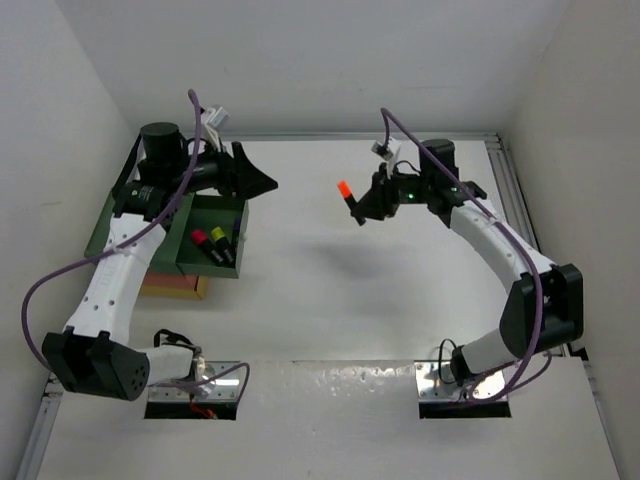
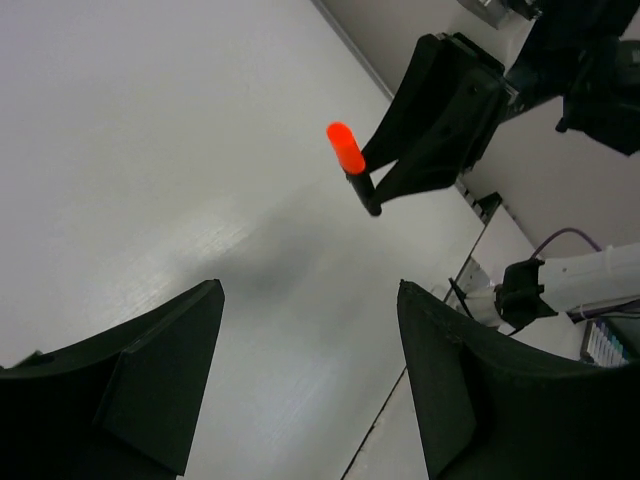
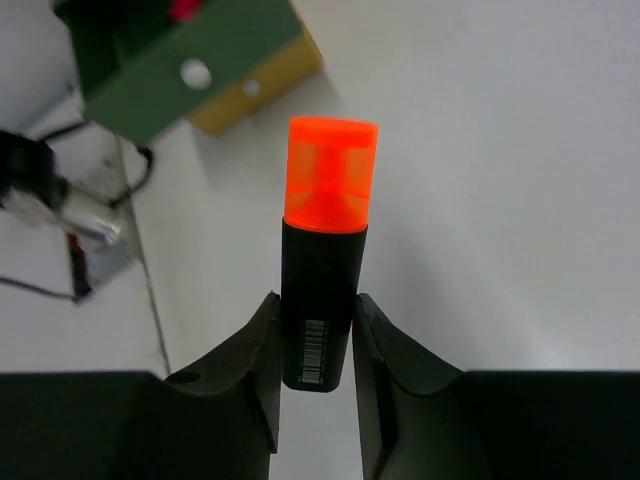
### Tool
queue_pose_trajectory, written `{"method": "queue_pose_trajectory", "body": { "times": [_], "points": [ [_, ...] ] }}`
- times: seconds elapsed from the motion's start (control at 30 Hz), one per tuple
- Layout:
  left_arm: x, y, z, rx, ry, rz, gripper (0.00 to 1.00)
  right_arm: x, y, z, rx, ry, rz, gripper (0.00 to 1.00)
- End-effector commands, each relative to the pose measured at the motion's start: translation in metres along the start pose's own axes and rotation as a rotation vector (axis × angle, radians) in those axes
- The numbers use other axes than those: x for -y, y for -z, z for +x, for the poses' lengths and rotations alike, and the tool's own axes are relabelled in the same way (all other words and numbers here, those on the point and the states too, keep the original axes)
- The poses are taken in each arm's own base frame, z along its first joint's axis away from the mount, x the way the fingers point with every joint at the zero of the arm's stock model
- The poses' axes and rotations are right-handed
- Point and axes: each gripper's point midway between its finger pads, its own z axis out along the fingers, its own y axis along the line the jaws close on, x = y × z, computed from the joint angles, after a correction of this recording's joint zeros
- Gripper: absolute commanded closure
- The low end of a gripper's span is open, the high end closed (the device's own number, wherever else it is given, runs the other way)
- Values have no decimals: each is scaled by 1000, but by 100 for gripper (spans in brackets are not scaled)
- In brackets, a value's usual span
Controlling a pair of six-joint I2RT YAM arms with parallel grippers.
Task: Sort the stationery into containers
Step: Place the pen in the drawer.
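We see the right hand [image 1: 360, 211] raised above the middle of the white worktop [image 1: 330, 300], far side, its two fingers closed on the black barrel of an orange-capped highlighter [image 1: 349, 200]. In the right wrist view the highlighter [image 3: 320, 300] stands straight up between the fingers [image 3: 250, 360]. The barcode end sits in the grip and the bright orange cap is well clear of the fingertips. From the left wrist view the same highlighter [image 2: 355, 170] hangs in the air off the worktop, cap tilted up and to the left, with the right hand [image 2: 375, 195] behind it.

The left hand [image 1: 258, 185] is held wide, with nothing between its fingers [image 2: 150, 380]. It hovers at the far right corner of a dark green tray [image 1: 190, 262] on the left side of the worktop. In that tray lie a pink-capped highlighter [image 1: 198, 238] and a yellow-capped highlighter [image 1: 217, 235] side by side. The left part of the tray [image 1: 105, 225] is partly hidden by the left arm. A yellow tray [image 1: 190, 288] shows beneath the near edge of the green one.
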Motion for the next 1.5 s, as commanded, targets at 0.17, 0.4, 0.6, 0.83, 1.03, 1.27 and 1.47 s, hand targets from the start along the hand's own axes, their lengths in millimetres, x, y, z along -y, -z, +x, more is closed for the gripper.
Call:
{"method": "queue_pose_trajectory", "body": {
  "times": [0.17,0.4,0.6,0.83,1.03,1.27,1.47],
  "points": [
    [11,-22,-31,72,-38,47,25,-65,-51,-117,242,-114,-92,100],
    [8,-30,-38,97,-28,54,26,-91,-85,-134,239,-84,-104,100],
    [5,-34,-31,92,-8,56,29,-100,-97,-139,233,-54,-94,100],
    [-5,-38,-18,61,7,33,66,-114,-102,-153,261,-23,-111,100],
    [-22,-20,-30,59,-53,-43,100,-124,-93,-156,255,-31,-145,69],
    [-64,35,-27,-143,-105,-291,100,-89,-55,-134,218,-127,-108,42],
    [-84,69,28,-320,18,-391,100,-64,-40,-109,147,-140,-43,43]
  ]
}}
